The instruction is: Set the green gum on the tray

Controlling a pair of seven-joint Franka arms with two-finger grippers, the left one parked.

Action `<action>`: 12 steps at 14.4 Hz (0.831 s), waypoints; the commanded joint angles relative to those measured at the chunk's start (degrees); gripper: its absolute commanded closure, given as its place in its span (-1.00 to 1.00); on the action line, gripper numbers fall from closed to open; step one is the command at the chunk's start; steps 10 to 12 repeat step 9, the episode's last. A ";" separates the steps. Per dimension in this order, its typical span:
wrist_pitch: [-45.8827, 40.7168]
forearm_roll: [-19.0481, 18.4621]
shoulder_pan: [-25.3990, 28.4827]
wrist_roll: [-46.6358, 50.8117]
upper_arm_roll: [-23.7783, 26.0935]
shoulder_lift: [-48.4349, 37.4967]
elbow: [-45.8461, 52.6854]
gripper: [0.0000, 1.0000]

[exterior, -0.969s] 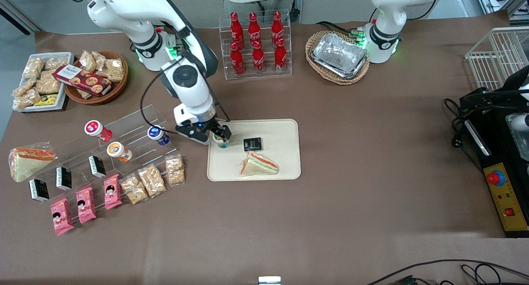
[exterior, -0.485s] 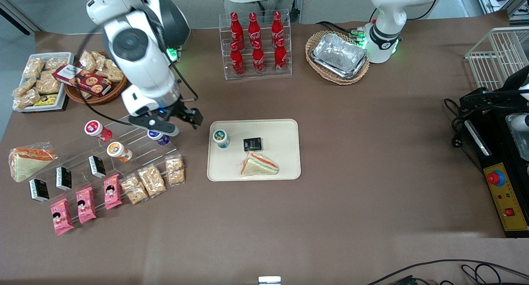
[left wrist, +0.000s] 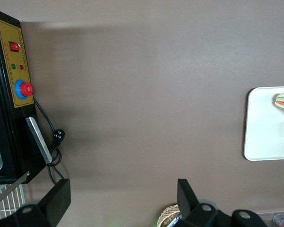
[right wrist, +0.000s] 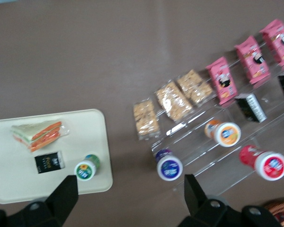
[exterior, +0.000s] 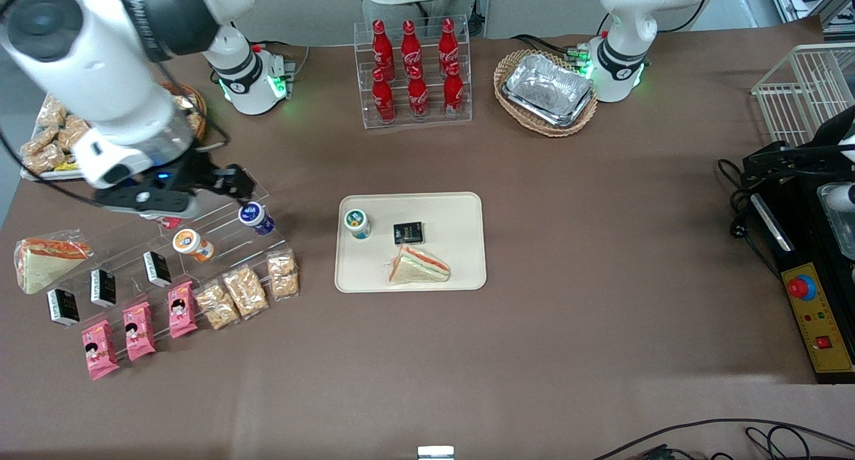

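On the flat cream-beige rectangular tray (exterior: pixel 461 209) with rounded corners, near the middle of the brown table, stands the small green gum canister (exterior: pixel 357 223) with its white, green-ringed lid, upright and free of any grip, close to the tray edge that faces the working arm's end; beside it on the same tray lies a small black packet (exterior: pixel 408 233), and nearer the front camera a wrapped triangular sandwich (exterior: pixel 419 266); the right wrist view shows the same three on the tray (right wrist: pixel 102 142), the gum (right wrist: pixel 86 169) near the rim, the black packet (right wrist: pixel 49 162) just beside it, the sandwich (right wrist: pixel 37 133) apart from both; the right arm's black two-finger gripper (exterior: pixel 227 179) hangs high above the clear acrylic stepped rack (exterior: pixel 220 209) toward the working arm's end, well apart from the tray, its fingers spread wide with nothing between them; on the rack rest a blue-purple lidded canister (exterior: pixel 254 217), an orange-lidded canister (exterior: pixel 192 244) and, in the wrist view, a red canister (right wrist: pixel 265 163); a woven wicker basket (exterior: pixel 581 123) farther from the camera holds a stack of crinkled silver foil trays (exterior: pixel 548 87); a clear acrylic stand (exterior: pixel 461 113) holds six red cola bottles (exterior: pixel 414 63).
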 commanded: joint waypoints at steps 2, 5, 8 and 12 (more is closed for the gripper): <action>-0.95 -0.11 -15.84 -13.37 8.24 -0.71 0.98 -1.00; -0.86 0.07 -20.87 -19.04 7.72 -0.36 1.33 -1.00; -0.86 3.04 -22.03 -27.38 3.35 0.17 1.77 -1.00; -0.86 4.19 -21.94 -27.57 1.76 0.17 1.77 -1.00</action>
